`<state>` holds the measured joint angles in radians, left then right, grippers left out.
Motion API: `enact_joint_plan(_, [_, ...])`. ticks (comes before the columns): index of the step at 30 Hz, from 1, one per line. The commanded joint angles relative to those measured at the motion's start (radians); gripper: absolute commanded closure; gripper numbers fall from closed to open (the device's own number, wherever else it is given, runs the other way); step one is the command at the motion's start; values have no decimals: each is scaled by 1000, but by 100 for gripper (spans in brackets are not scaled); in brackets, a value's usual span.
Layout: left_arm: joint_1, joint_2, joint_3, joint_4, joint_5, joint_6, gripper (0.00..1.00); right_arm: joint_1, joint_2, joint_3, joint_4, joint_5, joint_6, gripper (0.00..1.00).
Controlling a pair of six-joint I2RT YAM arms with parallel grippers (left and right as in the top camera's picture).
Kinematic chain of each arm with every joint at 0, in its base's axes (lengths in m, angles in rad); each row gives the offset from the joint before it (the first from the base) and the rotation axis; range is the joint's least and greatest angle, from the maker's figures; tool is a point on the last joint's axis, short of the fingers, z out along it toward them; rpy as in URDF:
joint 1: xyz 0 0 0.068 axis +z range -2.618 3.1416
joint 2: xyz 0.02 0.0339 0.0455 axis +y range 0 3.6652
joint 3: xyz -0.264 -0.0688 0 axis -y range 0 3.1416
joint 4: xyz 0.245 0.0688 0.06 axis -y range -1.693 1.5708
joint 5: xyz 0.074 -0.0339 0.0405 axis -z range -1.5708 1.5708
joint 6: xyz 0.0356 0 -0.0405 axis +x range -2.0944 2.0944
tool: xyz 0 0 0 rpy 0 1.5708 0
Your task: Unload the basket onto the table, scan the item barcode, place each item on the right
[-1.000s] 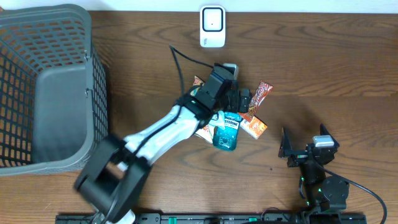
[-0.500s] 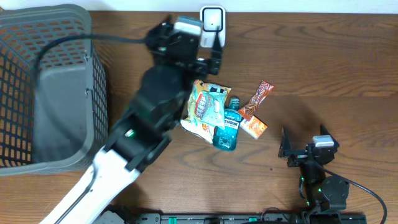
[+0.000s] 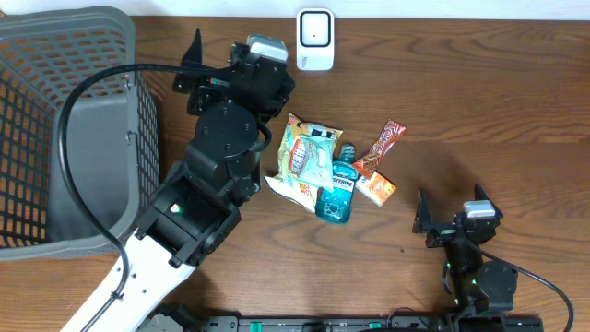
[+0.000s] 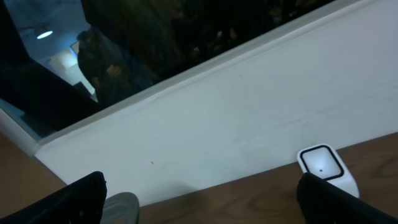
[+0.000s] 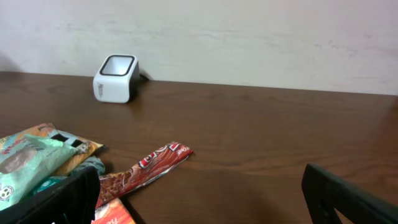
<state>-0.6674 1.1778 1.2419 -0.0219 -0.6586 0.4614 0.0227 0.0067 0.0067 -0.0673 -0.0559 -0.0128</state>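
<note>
The left arm (image 3: 207,184) lies slantwise over the table (image 3: 516,101), from the front edge up to just left of the scanner (image 3: 314,39). It bars the straight way between the basket (image 3: 28,111) and the pile (image 3: 318,166) of packets at the middle. The basket fills the table's left end. A bare strip of wood runs between the pile and the scanner. Beyond the right fingers (image 3: 421,214) the right half is bare from the pile's red bar (image 3: 384,143) to the edge. The wall (image 5: 249,37) closes in just behind the scanner.
</note>
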Motion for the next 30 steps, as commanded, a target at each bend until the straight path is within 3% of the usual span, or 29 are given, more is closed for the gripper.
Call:
enact_joint_plan(1, [8, -6, 3, 3, -29, 20, 2, -2, 0, -1, -4, -2, -15, 1])
enact_joint_plan(13, [85, -73, -23, -45, 80, -14, 2, -2, 0, -1, -4, -2, -14, 1])
enact_joint_plan(23, [258, -254, -60, -68, 164, -143, 2, -2, 0, -1, -4, -2, -15, 1])
enact_joint_plan(30, [340, -380, -60, -91, 207, -150, 2, -2, 0, -1, -4, -2, -14, 1])
